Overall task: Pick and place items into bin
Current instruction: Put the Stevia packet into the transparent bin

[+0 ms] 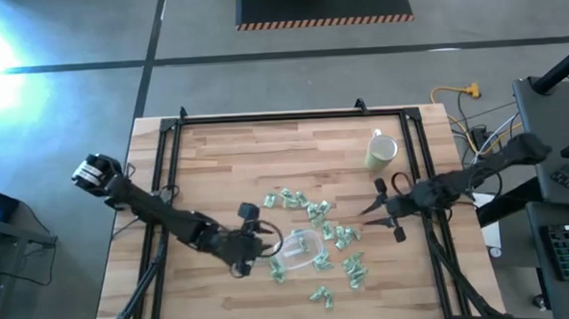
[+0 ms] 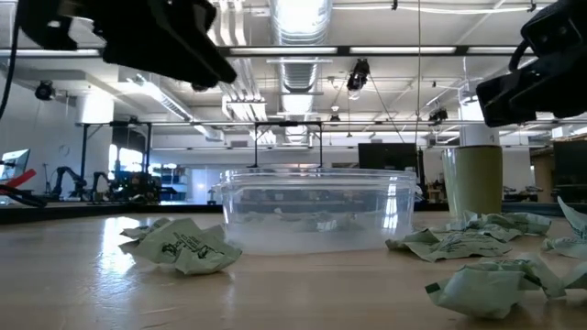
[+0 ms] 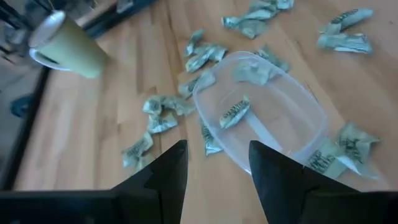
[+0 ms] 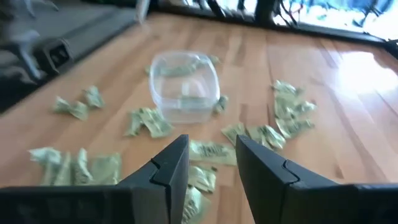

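Near the middle of the wooden table, a clear bin holding one wrapped piece sits among scattered green items, so both the left gripper and right gripper, fingers parted and empty, can reach them easily.

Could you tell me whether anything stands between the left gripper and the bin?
Nothing visible does. The left gripper, fingers open and empty, sits right beside the bin; only bare wood and loose items lie around it.
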`<state>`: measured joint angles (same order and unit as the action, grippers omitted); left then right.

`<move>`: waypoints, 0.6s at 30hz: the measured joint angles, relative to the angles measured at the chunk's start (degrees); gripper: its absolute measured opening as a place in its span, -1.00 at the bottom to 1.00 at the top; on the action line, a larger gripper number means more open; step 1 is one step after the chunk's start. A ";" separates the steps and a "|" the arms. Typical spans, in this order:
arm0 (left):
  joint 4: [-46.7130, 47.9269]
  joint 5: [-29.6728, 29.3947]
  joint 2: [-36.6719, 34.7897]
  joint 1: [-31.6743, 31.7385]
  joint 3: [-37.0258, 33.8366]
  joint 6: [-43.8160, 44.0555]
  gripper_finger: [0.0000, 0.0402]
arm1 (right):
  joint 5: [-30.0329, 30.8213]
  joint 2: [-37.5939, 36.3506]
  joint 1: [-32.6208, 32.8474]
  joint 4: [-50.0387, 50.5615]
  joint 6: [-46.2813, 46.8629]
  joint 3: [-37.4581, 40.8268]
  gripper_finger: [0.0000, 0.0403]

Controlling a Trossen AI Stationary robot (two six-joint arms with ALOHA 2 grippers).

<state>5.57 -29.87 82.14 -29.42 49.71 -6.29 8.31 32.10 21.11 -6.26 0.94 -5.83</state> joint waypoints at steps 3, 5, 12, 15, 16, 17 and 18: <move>-0.39 -3.45 -1.98 -1.39 -2.00 1.72 -0.23 | 3.73 6.37 2.27 -0.16 0.93 -2.68 -0.39; -0.25 -5.65 -3.10 -1.69 -3.30 3.10 -0.23 | 5.42 10.39 3.77 0.04 2.42 -4.41 -0.39; -0.08 -8.93 -6.63 -1.76 -8.36 7.35 -0.23 | 11.50 26.58 9.07 1.35 13.24 -11.25 -0.39; -0.19 -9.71 -8.06 -1.72 -9.87 8.07 -0.23 | 14.80 34.30 11.12 4.80 18.42 -15.24 -0.39; -0.21 -9.71 -8.46 -1.71 -10.12 8.73 -0.23 | 16.00 36.73 11.69 6.54 19.87 -16.81 -0.39; -0.27 -9.71 -8.93 -1.71 -10.46 9.00 -0.23 | 17.08 39.18 12.23 8.67 21.20 -18.44 -0.39; -0.39 -9.73 -9.31 -1.71 -10.79 9.08 -0.23 | 18.15 41.68 12.56 10.70 22.38 -20.21 -0.39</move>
<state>5.18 -39.59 72.83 -31.14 38.92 2.80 26.46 73.78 33.67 4.44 23.32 -26.04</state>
